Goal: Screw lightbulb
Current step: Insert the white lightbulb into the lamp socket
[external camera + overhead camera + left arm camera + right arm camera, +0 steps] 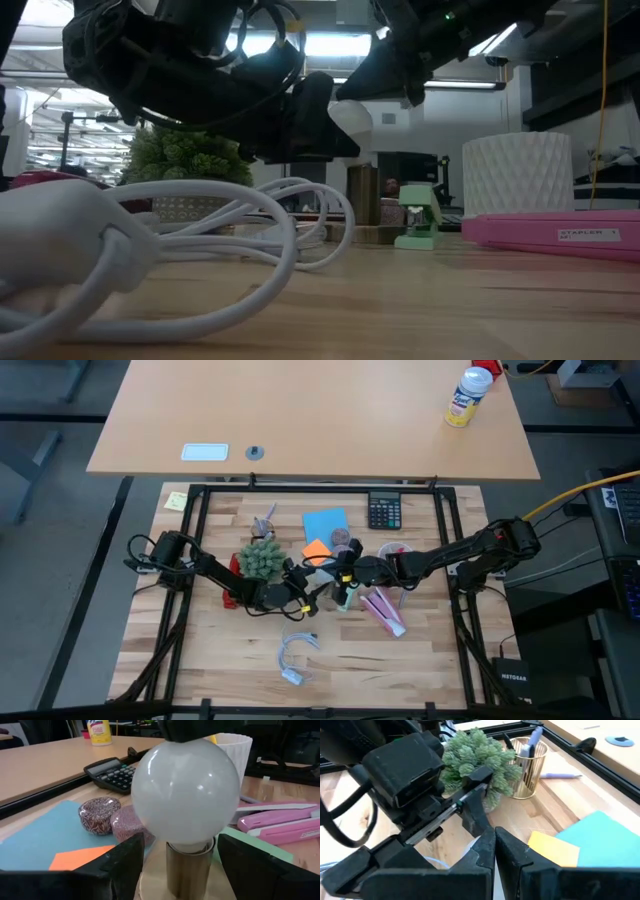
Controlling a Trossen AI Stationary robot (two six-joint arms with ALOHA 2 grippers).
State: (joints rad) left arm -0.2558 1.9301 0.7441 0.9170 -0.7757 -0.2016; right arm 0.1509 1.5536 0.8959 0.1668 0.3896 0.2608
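Overhead, table-level, two close wrist views

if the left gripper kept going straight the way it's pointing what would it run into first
Most likely the lightbulb: it sits on its brass socket directly ahead, between the open fingers of the left gripper. Depth beyond it is unclear.

Your wooden table (400, 660) carries a calculator (384, 511); nearer you from it lie a blue sheet (326, 523), pink stapler (385, 612) and white cord (296, 656).
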